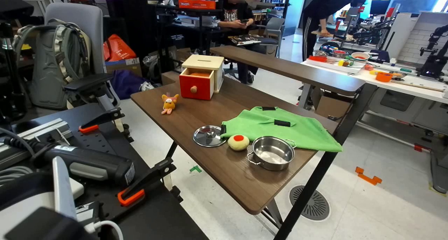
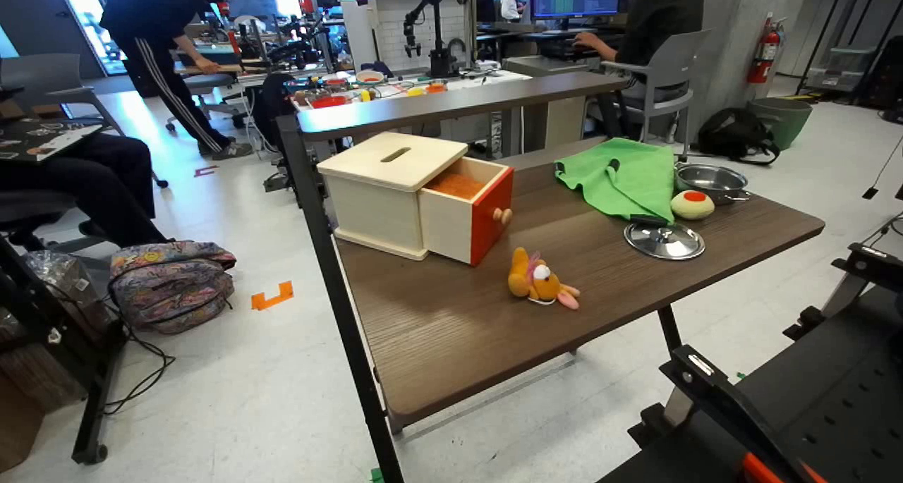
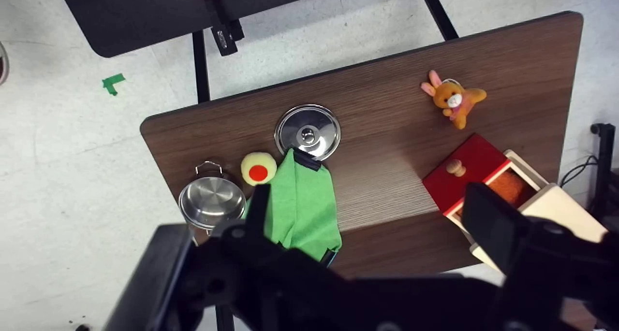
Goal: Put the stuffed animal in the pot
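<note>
The stuffed animal, a small orange-tan plush bunny, lies on the brown table near the red-and-wood box. It shows in both exterior views [image 1: 169,103] [image 2: 542,280] and at the upper right of the wrist view [image 3: 454,99]. The pot, shallow, round and silver with wire handles, stands uncovered near the opposite end of the table. It shows in both exterior views [image 1: 273,155] [image 2: 711,181] and at the left of the wrist view [image 3: 212,200]. My gripper [image 3: 368,191] is open, its fingers wide apart with nothing between them, above the table. It is out of view in both exterior views.
A silver lid [image 1: 209,136], a pale round toy with an orange top [image 1: 238,142] and a green cloth [image 1: 280,128] lie beside the pot. The red-and-wood box [image 1: 196,86] has its drawer pulled out. A raised shelf [image 1: 280,66] runs along one table side.
</note>
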Controlling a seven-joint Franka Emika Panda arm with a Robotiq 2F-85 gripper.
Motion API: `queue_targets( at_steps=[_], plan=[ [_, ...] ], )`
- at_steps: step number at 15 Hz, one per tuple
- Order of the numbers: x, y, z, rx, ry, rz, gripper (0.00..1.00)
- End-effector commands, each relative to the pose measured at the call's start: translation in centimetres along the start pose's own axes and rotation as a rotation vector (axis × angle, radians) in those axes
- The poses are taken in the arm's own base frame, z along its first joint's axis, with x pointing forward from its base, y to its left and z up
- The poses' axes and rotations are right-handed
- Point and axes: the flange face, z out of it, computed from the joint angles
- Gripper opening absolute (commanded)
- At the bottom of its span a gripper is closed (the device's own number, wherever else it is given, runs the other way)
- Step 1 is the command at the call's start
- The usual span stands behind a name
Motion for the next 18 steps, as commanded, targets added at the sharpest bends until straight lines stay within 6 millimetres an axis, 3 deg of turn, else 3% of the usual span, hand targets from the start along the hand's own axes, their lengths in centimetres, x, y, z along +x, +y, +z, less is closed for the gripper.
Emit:
queue_targets(
  at_steps=[1,7,14,18],
  plan=[
    [1.1,-3.4,3.0,-0.025,0.01,-0.013,1.0],
    [3.6,-8.0,9.7,-0.045,-0.053,-0.1,1.0],
    [5.2,-12.9,18.6,-0.108,-0.143,-0.287,1.0],
    [5.8,-16.5,22.5,-0.104,-0.132,-0.366,1.0]
  ],
)
